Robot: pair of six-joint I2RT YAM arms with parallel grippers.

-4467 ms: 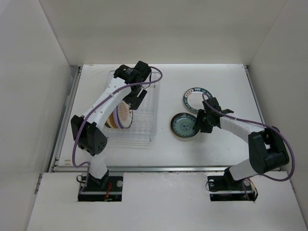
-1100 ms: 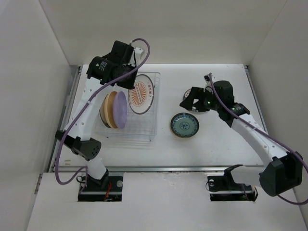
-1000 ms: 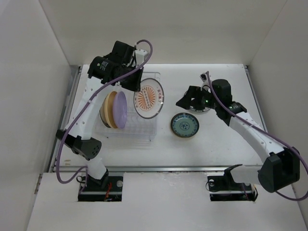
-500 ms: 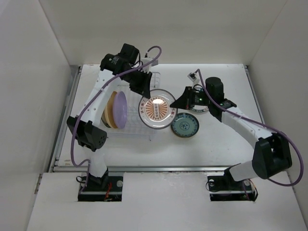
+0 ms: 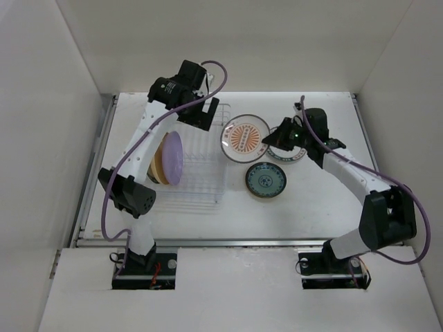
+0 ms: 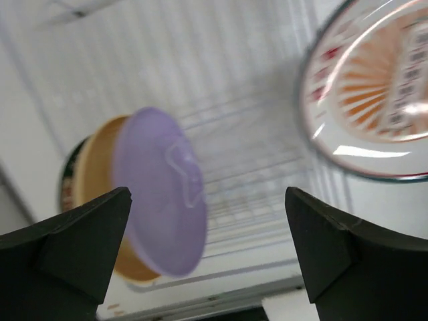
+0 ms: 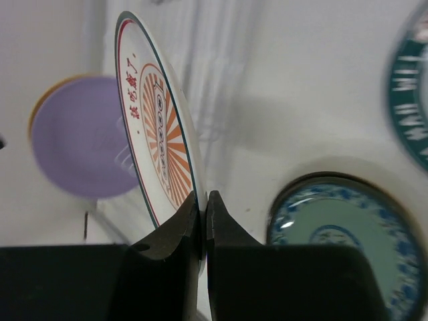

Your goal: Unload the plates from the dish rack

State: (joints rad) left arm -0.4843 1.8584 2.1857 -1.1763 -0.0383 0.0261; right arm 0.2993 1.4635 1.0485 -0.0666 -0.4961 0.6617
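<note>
Orange-red plate [image 5: 243,136] has moved right since half a second ago and is now clear of the dish rack [image 5: 202,185], held by the right gripper [image 5: 271,140]; left gripper [image 5: 206,116] over the rack. Left wrist: jaws spread wide, empty, lavender plate [image 6: 164,194] upright in rack below. Right wrist: jaws clamped on the orange-red plate's rim, teal-blue plate [image 7: 334,234] beneath.

The top camera looked down over the whole table [image 5: 318,200]; both wrist cameras, close in, shared the orange-rayed plate [image 7: 175,144] and lavender plate [image 7: 80,137].
</note>
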